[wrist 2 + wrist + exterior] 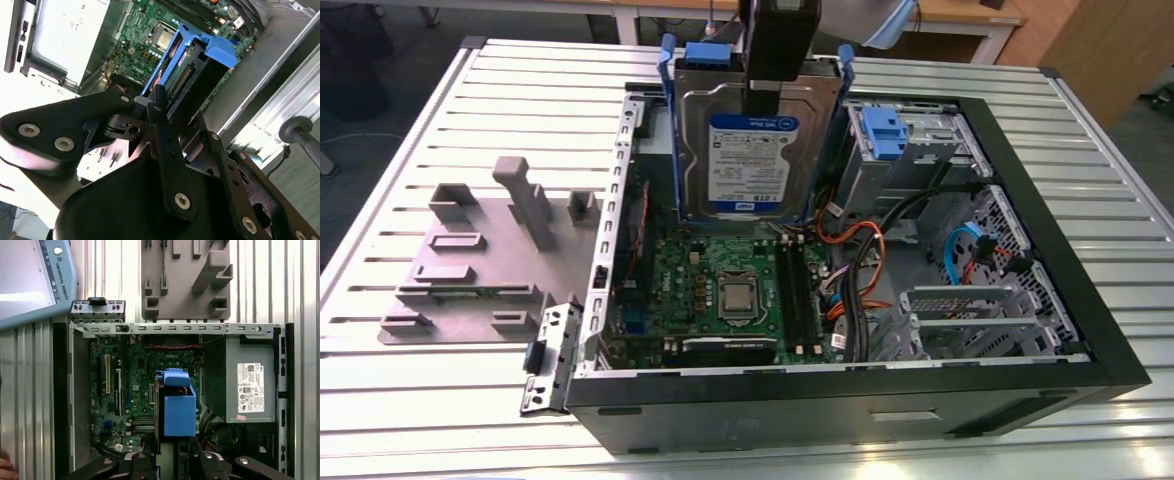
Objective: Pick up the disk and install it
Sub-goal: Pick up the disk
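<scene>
The disk (750, 165), in hand (771, 98), hangs above motherboard (674, 275).

Slatted metal table (480, 90), open black computer case (854, 400) on it, grey fixture plate (467, 270) just beside

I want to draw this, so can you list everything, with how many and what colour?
disk: one, silver-grey with blue frame, held upright over the open case
computer case: one, black, on the table
motherboard: one, green, inside the case
power supply: one, grey, inside the case
fixture plate: one, grey, on the table at the exterior view's left
table: one, silver, under everything
gripper: one, black, shut on the disk
</scene>
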You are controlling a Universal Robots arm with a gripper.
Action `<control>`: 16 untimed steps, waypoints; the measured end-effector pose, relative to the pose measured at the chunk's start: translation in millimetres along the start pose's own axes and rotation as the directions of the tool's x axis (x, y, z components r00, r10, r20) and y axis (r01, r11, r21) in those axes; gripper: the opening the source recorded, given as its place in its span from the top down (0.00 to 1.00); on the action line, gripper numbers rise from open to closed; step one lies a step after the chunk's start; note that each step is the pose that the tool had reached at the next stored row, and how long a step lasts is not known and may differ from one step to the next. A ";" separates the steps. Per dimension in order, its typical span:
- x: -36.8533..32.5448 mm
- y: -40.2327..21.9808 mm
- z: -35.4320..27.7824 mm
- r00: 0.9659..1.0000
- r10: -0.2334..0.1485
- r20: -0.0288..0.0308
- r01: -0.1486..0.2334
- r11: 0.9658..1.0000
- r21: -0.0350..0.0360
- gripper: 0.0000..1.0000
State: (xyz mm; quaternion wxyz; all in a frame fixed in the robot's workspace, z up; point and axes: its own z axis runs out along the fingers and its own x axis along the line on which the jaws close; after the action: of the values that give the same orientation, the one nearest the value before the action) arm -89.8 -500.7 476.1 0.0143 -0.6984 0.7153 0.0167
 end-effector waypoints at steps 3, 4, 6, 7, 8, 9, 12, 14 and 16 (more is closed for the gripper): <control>4.0 -0.5 -0.2 1.000 0.000 0.000 0.000 1.000 0.000 0.65; 5.2 -0.6 -0.2 1.000 0.000 0.000 0.000 1.000 0.000 0.65; 7.8 -0.8 -0.3 1.000 0.000 0.000 0.000 1.000 0.000 0.65; 9.1 -0.9 -0.4 1.000 0.000 0.000 0.000 1.000 0.000 0.65; 10.2 -1.0 -0.4 1.000 0.000 0.000 0.000 1.000 0.000 0.65; 11.2 -1.1 -0.5 1.000 0.000 0.000 0.000 1.000 0.000 0.65; 13.2 -1.0 -0.5 1.000 0.000 0.000 0.000 1.000 0.000 0.65; 13.4 -1.1 -0.5 1.000 0.000 0.000 0.000 1.000 0.000 0.65; 13.4 -1.1 -0.5 1.000 0.000 0.000 0.000 1.000 0.000 0.65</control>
State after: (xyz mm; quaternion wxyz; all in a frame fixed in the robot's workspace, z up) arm -89.0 -514.1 476.1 0.0143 -0.6984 0.7153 0.0167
